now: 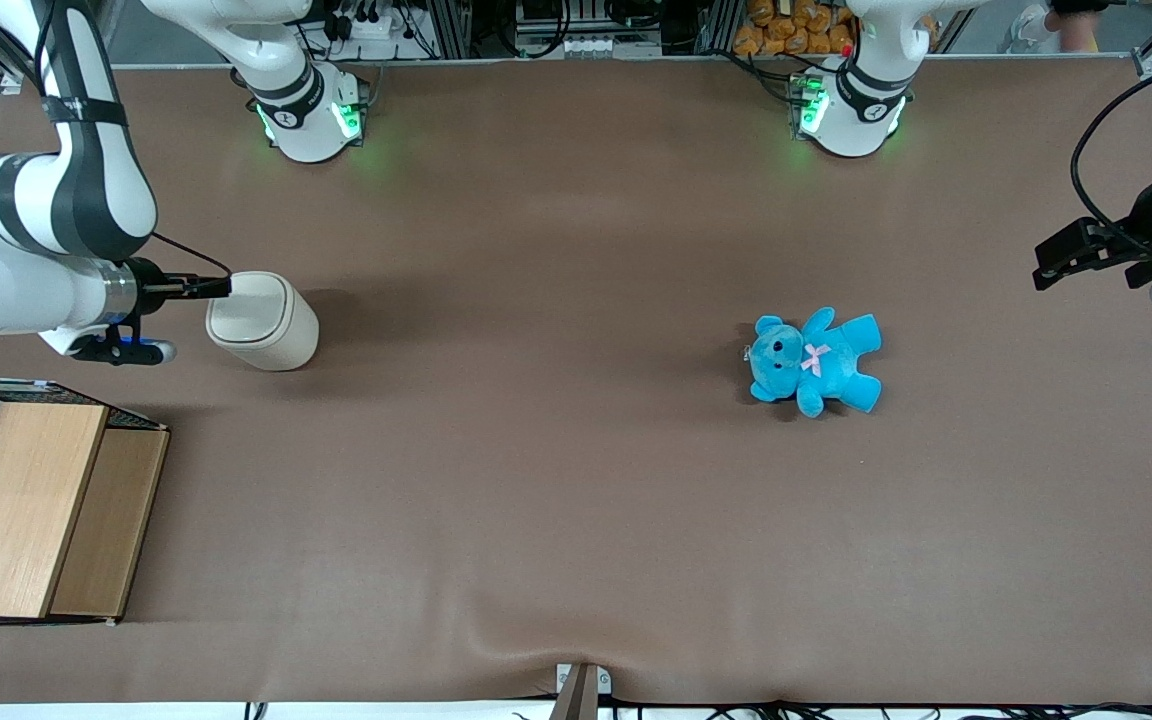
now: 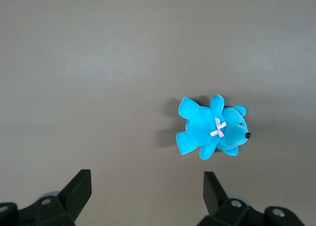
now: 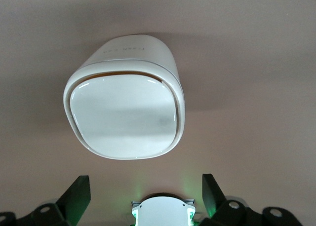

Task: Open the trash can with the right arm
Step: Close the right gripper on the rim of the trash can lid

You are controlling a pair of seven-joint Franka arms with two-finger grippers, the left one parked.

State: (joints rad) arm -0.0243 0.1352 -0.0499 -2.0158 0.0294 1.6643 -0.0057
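Nearest the front camera sat the wire-mesh crate with a pale wooden top (image 1: 26, 510), on the brown counter (image 1: 536, 520) at the working arm's end. From it, the small cream-white plastic trash can (image 1: 263, 320) stood at about one o'clock, farther from that camera. The can was upright, its long axis vertical, and its flat rounded-square lid (image 3: 123, 115) looked closed, with only a thin seam along one edge.

The white-and-grey right arm (image 1: 46, 240) reached in from about nine o'clock of the can, as the front camera saw it. Its gripper (image 1: 216, 287) was level with the lid's rim, so the can lay at three o'clock from the black fingers (image 3: 79, 189), just beside their tips. Whether a tip touched the rim could not be told. In the right wrist view the fingers were spread apart and grasped nothing, with the lid squarely ahead of them.

The move appeared to turn on that short line from tips to rim. The fingers would need to catch the lid's near edge and lift or press it, depending on which side held the hinge.

A bright blue plush teddy bear with a pink bow (image 1: 814, 360) lay at three o'clock of the can, well apart, toward the parked arm's end.
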